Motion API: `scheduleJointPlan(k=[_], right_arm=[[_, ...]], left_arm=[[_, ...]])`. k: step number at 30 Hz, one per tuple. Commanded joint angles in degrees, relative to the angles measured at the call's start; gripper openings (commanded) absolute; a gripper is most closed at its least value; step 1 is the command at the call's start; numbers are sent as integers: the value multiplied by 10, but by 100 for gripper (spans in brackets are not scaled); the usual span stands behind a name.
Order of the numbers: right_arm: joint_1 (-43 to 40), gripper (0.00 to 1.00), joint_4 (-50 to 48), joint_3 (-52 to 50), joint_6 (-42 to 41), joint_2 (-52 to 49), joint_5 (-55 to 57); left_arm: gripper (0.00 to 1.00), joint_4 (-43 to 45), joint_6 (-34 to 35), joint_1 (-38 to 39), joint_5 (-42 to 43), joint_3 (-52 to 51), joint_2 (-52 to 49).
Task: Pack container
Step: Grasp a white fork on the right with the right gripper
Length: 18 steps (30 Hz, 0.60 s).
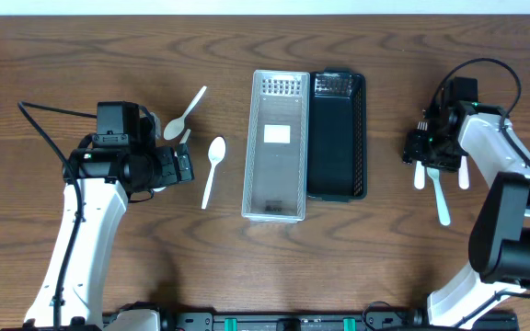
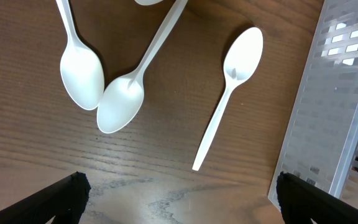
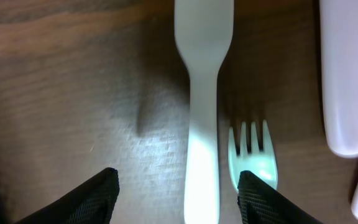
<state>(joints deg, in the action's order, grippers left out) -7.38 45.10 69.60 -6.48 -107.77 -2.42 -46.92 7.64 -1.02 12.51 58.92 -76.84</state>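
Observation:
A clear plastic container [image 1: 276,145] stands at the table's middle, with a black container [image 1: 339,136] touching its right side. White plastic spoons [image 1: 213,170] lie left of them; in the left wrist view, one spoon [image 2: 232,87] lies apart and two spoons [image 2: 129,93] overlap. My left gripper [image 2: 179,199] is open and empty well above the table by the spoons. My right gripper [image 3: 179,193] is open, low over the table, with a white utensil handle [image 3: 202,93] between its fingers. A white fork [image 3: 252,155] lies under its right fingertip.
More white utensils [image 1: 441,193] lie around my right gripper [image 1: 431,158] at the table's right side, and another white handle [image 3: 347,74] shows in the right wrist view. The clear container's perforated wall [image 2: 334,106] is close to my left gripper's right finger.

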Motion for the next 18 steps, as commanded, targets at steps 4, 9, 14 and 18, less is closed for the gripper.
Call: scheduleJointPlan(k=[4,9,14,18], right_arm=[[5,64,-25,8,2,-27,26],[9,58,-51,7,1,-51,23],[14,42,-51,7,1,-67,25],[16,27,-53,7,-5,-65,43]], left_arm=[[98,-2,-5,1,-1,10,-4],[98,-2,-5,1,-1,10,-4],[98,-2,-5,1,-1,10,-4],[98,-2,-5,1,-1,10,-4]])
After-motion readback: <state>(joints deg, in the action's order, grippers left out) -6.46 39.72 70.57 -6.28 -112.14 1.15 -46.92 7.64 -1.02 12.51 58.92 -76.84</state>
